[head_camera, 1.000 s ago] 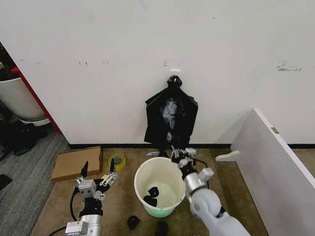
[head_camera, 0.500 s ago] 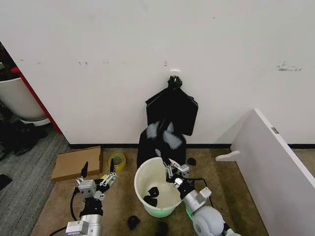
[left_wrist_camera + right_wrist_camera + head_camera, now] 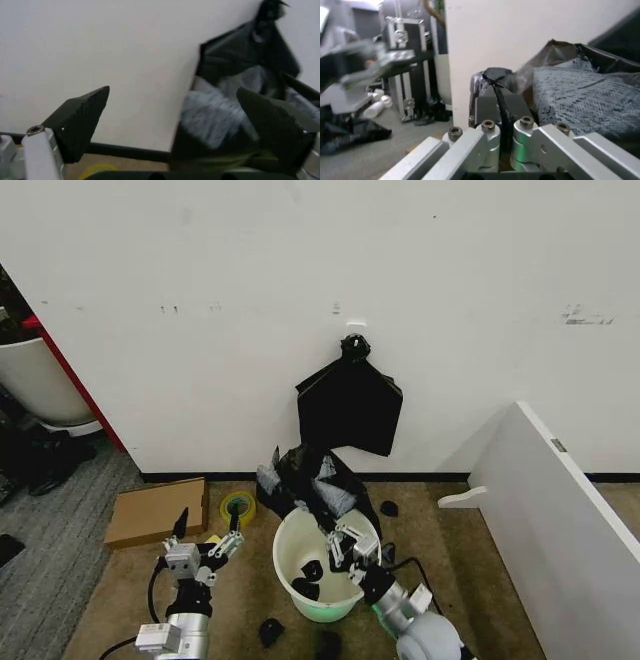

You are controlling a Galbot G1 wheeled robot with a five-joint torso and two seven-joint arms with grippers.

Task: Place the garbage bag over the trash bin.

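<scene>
The garbage bag (image 3: 312, 483) hangs crumpled and glossy over the far rim of the trash bin (image 3: 286, 560), a round white bucket on the carpet by the wall. My right gripper (image 3: 347, 540) sits above the bin's opening, shut on a fold of the bag. In the right wrist view the gripper (image 3: 495, 98) pinches black plastic, and the bag (image 3: 575, 101) bulges behind it. My left gripper (image 3: 207, 532) stands open to the left of the bin, holding nothing. Past the open left gripper (image 3: 172, 93), the left wrist view shows the bag (image 3: 220, 112).
A flat black bundle (image 3: 350, 405) hangs knotted on the wall above the bin. Black scraps lie inside the bin (image 3: 305, 578) and on the floor (image 3: 270, 632). Cardboard (image 3: 157, 510) and a yellow tape roll (image 3: 238, 507) lie left; a white board (image 3: 560, 520) leans right.
The bag has come down from in front of the wall bundle to the bin's far rim. My right gripper drew back over the bin, still holding it.
</scene>
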